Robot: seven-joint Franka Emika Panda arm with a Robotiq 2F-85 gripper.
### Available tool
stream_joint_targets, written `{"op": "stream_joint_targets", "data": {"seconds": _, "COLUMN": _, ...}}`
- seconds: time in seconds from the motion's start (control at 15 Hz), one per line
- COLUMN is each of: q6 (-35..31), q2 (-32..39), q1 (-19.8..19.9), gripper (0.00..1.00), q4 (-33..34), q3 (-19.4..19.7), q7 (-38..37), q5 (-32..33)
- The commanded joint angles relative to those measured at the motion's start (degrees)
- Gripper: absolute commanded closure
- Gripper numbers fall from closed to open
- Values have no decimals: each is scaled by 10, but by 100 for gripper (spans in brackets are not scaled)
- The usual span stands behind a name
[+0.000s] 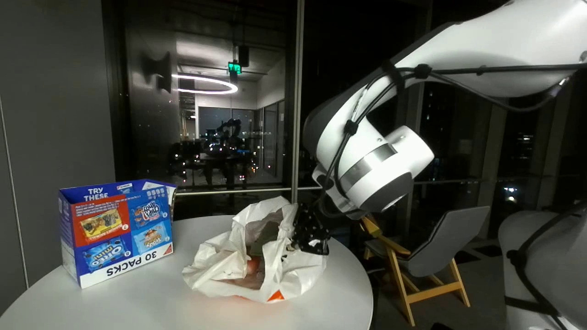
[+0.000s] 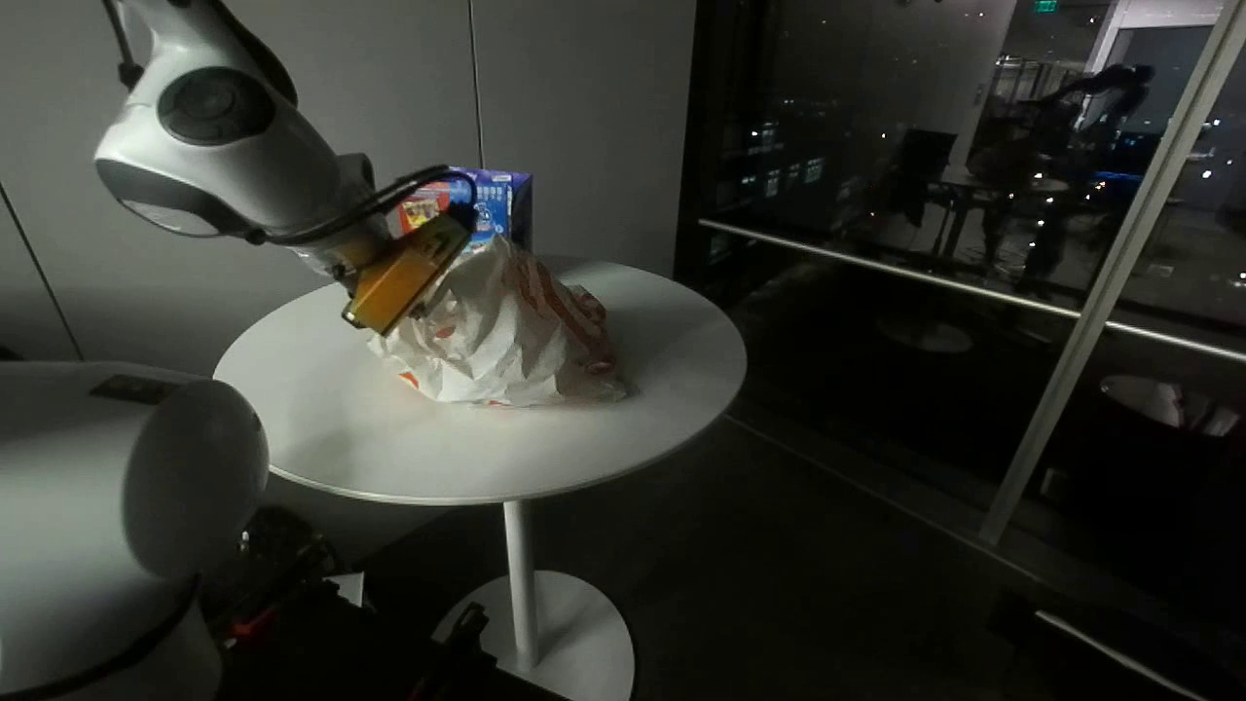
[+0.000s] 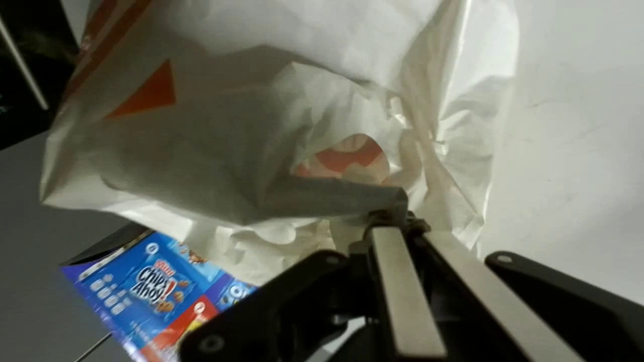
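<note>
Bag [image 2: 498, 336] in claw [image 3: 412, 234], contents unclear, snack box [image 1: 123, 233]

A blue-and-red snack box [image 1: 120, 229] is set on the round white tabletop [image 1: 137, 308], and, in an exterior view, a wooden-framed grey chair [image 1: 448, 242] is seen beyond it, while a glowing ring lamp [image 1: 206, 92] and a green sign [image 1: 235, 68] are shown in the dark window [image 1: 151, 133].
</note>
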State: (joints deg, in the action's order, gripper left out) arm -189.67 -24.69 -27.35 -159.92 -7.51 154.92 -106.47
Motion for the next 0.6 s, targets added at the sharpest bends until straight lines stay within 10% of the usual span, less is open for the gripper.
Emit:
{"op": "stream_joint_targets", "data": {"seconds": 0.0, "q6": -29, "q2": 98, "q1": -23, "gripper": 62, "q4": 41, "q3": 64, "q7": -3, "q5": 31}}
{"op": "stream_joint_targets", "data": {"seconds": 0.53, "q6": -156, "q2": 107, "q1": -116, "gripper": 1, "q4": 27, "q3": 104, "q7": 8, "q5": -46}}
